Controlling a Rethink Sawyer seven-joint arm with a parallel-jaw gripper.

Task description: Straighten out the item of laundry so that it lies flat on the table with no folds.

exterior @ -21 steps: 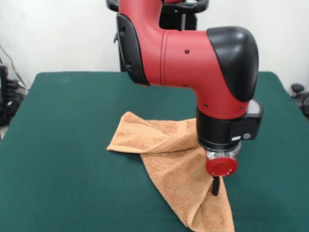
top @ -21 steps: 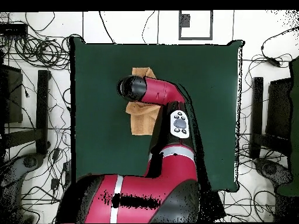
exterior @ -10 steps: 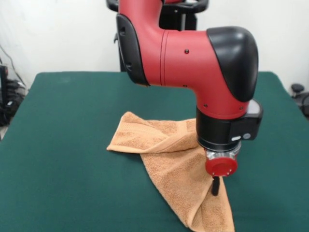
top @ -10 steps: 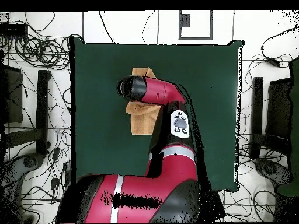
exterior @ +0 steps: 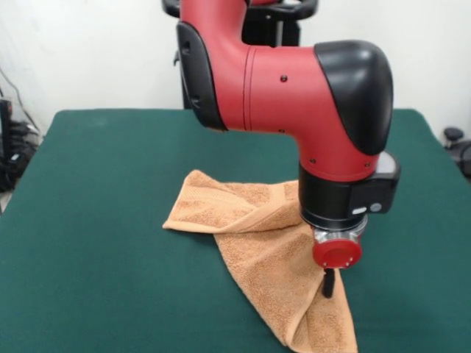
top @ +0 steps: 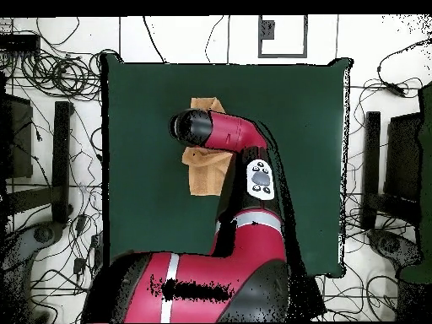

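The orange-tan terry-cloth towel (exterior: 272, 243) lies folded over itself on the dark green felt table (exterior: 96, 220). The black pincer (exterior: 328, 283) sits low at its right edge, likely to catch the fold; I cannot tell its opening.

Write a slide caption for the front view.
Sawyer gripper lowered onto a folded orange towel on the green table.

Plain white wall (exterior: 88, 51) behind, pale floor (top: 371, 51) strewn with tangled black cables (top: 51, 76), black stands (top: 61, 160) beside the table's two long edges, a grey-framed square panel (top: 283, 35) past one short edge
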